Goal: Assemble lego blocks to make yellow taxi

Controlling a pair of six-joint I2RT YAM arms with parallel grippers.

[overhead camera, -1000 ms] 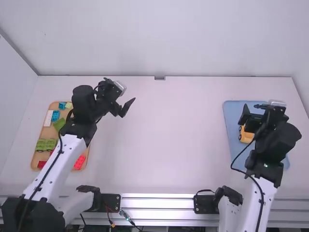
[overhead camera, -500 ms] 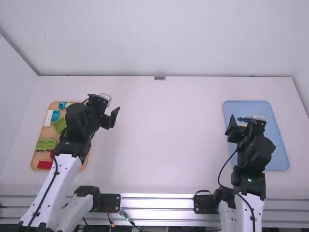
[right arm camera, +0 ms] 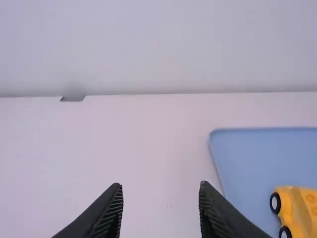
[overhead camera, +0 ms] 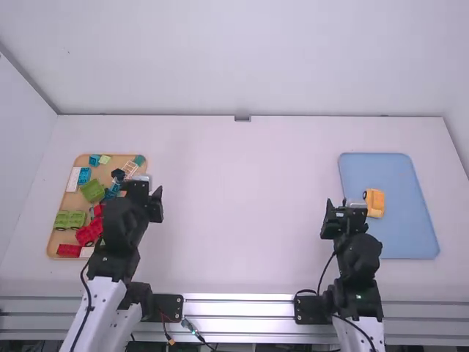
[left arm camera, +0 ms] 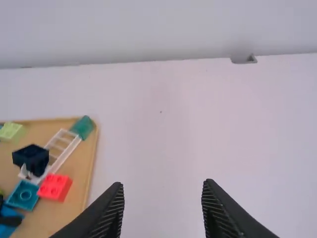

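Looking down on the white table [overhead camera: 245,220] like a big clock with twelve far away, we find the yellow taxi [overhead camera: 375,200] at three o'clock. It sits on the blue tray [overhead camera: 392,238], a little to the nine o'clock side of the tray's middle. In the right wrist view, we see two black wheels [right arm camera: 275,202] with white centers on the taxi.

Our right gripper [overhead camera: 346,207] is up above the table, just to the nine o'clock side of the taxi. Its two fingers are partly open and closing, and we see white table between the tips.

Our left gripper [overhead camera: 143,192] is over at nine o'clock, by the three o'clock edge of the wooden tray [overhead camera: 58,238]. Its fingers are partly open and closing too, with white table between them.

The wooden tray is at nine o'clock on the table and has lots of blocks in it. Now we make the tray its own clock. A teal block [overhead camera: 139,159] is in the one o'clock corner, touching or right beside a white ladder piece [overhead camera: 130,168]. A long white block [overhead camera: 73,180] is near ten o'clock. A green block with wheels [overhead camera: 69,219] is at eight o'clock, and a flat red block [overhead camera: 69,250] is at seven o'clock.
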